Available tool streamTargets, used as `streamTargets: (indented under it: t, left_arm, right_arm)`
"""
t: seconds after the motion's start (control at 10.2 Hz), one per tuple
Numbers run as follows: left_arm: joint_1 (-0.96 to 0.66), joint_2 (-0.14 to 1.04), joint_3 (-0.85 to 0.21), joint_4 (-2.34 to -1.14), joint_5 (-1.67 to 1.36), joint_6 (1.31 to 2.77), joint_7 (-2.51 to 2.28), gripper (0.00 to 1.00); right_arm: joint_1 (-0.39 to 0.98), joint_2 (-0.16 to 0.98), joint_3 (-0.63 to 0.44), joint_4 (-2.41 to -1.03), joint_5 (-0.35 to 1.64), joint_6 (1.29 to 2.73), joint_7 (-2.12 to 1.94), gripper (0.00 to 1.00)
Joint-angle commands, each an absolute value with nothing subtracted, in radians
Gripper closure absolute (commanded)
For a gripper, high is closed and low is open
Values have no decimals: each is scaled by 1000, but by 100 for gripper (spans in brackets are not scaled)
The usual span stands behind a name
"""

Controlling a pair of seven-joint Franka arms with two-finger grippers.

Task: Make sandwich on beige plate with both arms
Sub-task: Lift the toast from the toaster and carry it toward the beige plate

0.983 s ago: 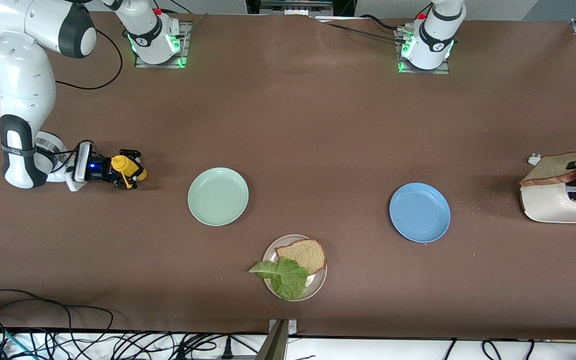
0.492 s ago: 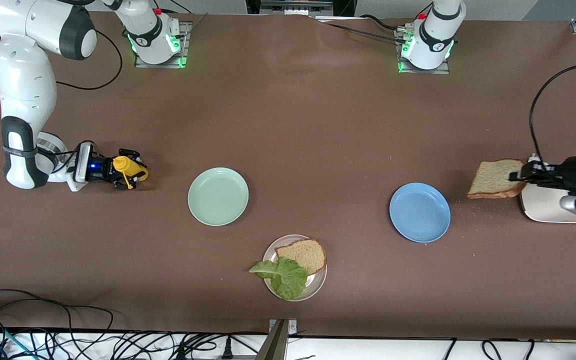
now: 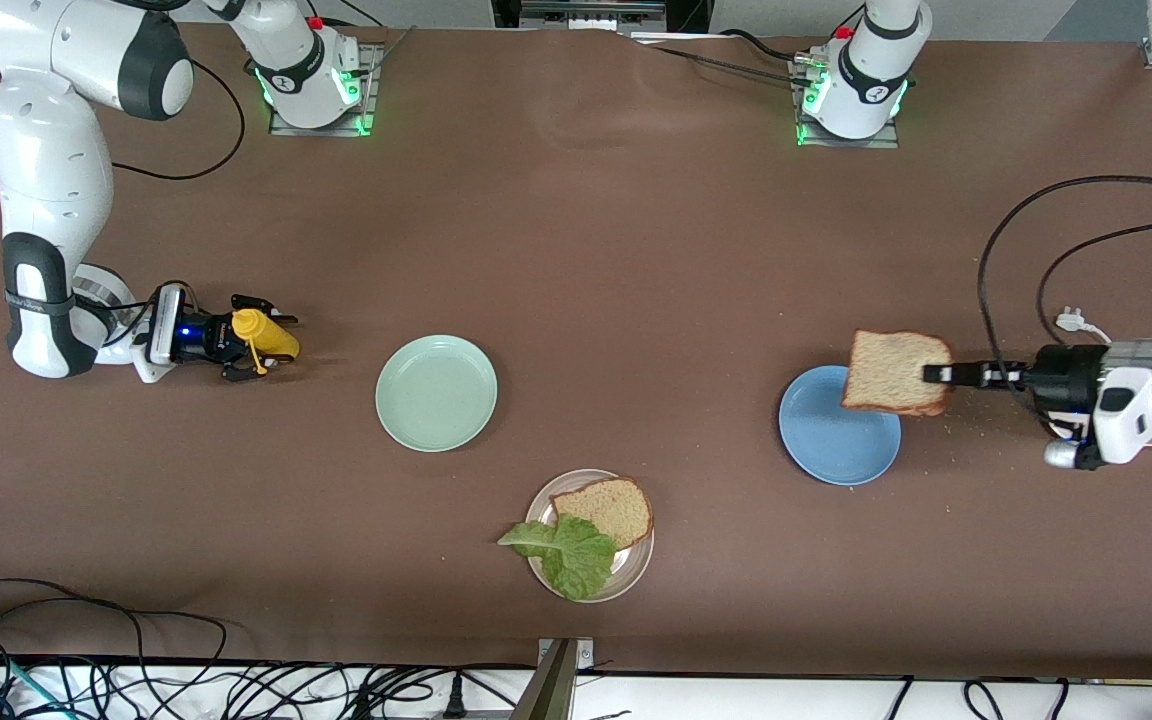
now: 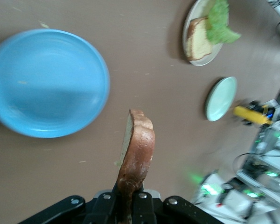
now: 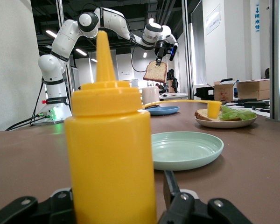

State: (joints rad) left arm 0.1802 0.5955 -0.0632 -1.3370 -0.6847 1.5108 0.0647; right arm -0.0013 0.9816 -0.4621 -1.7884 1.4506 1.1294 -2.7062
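My left gripper (image 3: 936, 374) is shut on a brown bread slice (image 3: 894, 372) and holds it in the air over the edge of the blue plate (image 3: 831, 440). In the left wrist view the slice (image 4: 139, 149) stands edge-on between the shut fingers of the left gripper (image 4: 128, 205). The beige plate (image 3: 638, 562) lies near the front camera and carries another bread slice (image 3: 618, 508) and a green lettuce leaf (image 3: 568, 556) that hangs over its rim. My right gripper (image 3: 248, 340) is low at the right arm's end of the table, open around a yellow squeeze bottle (image 3: 269, 338), with a gap beside one finger (image 5: 171, 183).
A mint-green plate (image 3: 436, 392) lies between the yellow bottle and the blue plate. A white plug (image 3: 1071, 322) and black cables trail near the left arm's wrist. Crumbs lie beside the blue plate. Cables run along the table's front edge.
My left gripper has carried the bread slice from the toaster toward the table's middle, to over the blue plate's edge. The right gripper and yellow bottle have barely shifted.
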Motion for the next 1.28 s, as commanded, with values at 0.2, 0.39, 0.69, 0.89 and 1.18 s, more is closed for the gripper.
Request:
streamTargets:
  t: [0.2, 0.39, 0.69, 0.89, 1.18]
  left_arm:
    - [42, 684, -52, -1316, -906, 1740, -113, 100]
    - [-10, 713, -52, -1318, -992, 1875, -161, 100]
    - [-54, 744, -52, -1318, -1014, 1980, -179, 100]
    - [-92, 758, -52, -1318, -1046, 2050, -189, 100]
    - [-135, 779, -57, -1318, -1168, 2182, -271, 100]
  right_arm:
    - [-51, 997, -456, -1758, 1434, 1082, -2709, 0]
    - [-90, 996, -456, -1738, 1372, 1081, -2700, 0]
    - [-149, 989, -463, -1668, 1225, 1083, -2601, 0]
    - [-155, 982, -514, -1608, 1143, 1081, -2481, 0]
    - [-149, 936, -587, -1481, 1016, 1036, -2227, 0]
